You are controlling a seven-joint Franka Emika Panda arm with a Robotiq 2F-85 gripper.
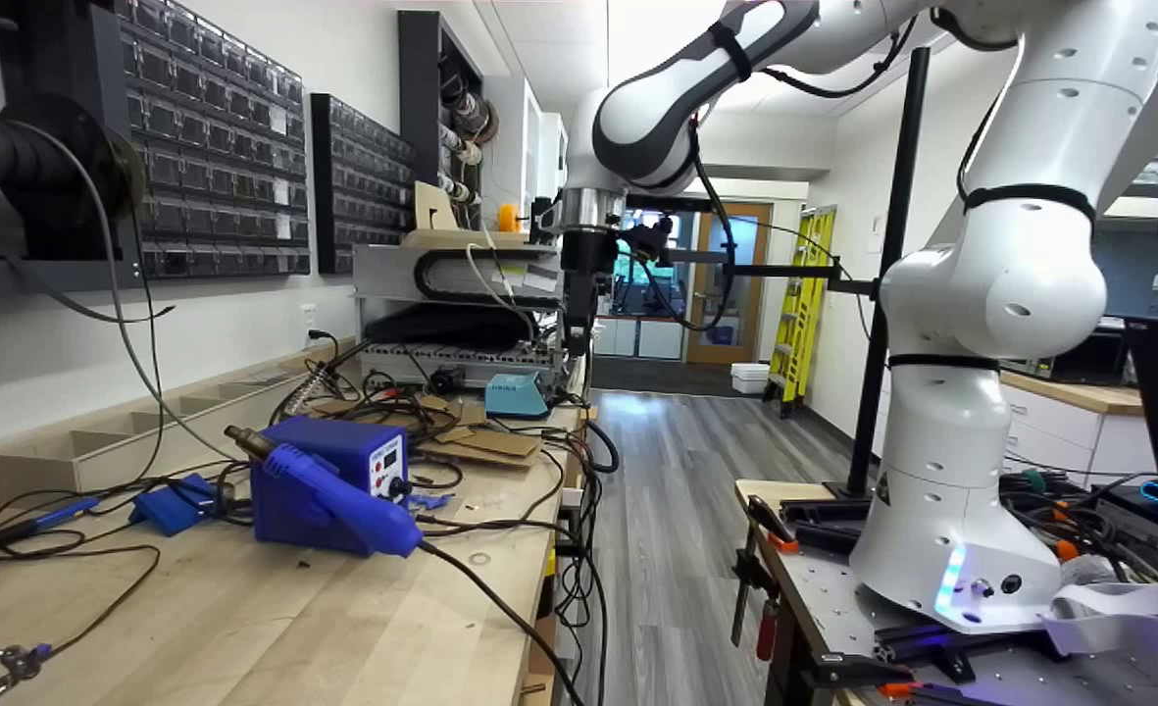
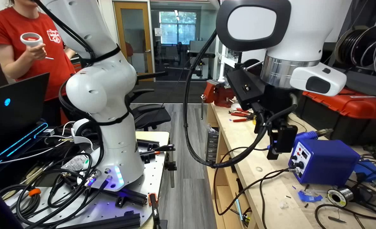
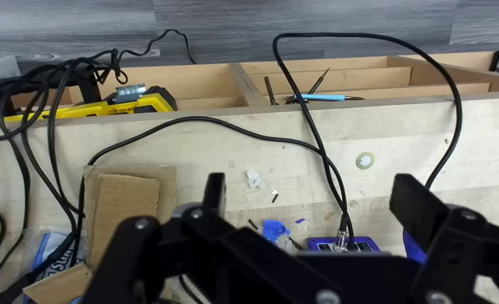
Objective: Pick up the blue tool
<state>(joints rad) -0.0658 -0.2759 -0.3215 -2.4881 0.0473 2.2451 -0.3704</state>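
The blue tool (image 1: 343, 500) is a chunky deep-blue handle with a metal nozzle and a black cable. It sits along the side of a blue station box (image 1: 353, 436) with a white control panel. In an exterior view the tool (image 2: 306, 136) shows partly behind the box (image 2: 334, 162). In the wrist view the tool (image 3: 414, 248) is mostly hidden behind the right finger, and only the box's edge (image 3: 374, 242) shows. My gripper (image 3: 310, 185) is open and empty, with bench between its fingers. It hangs above the bench, apart from the tool, in both exterior views (image 1: 579, 338) (image 2: 277, 149).
A flat blue piece (image 1: 169, 507) and a teal box (image 1: 517, 395) lie on the wooden bench (image 1: 196, 618). Black cables (image 3: 321, 143) cross the bench and loop over its edge. A red-lidded toolbox (image 2: 350, 106) stands behind. Cardboard (image 3: 124, 198) and a solder spool (image 2: 339, 197) lie nearby.
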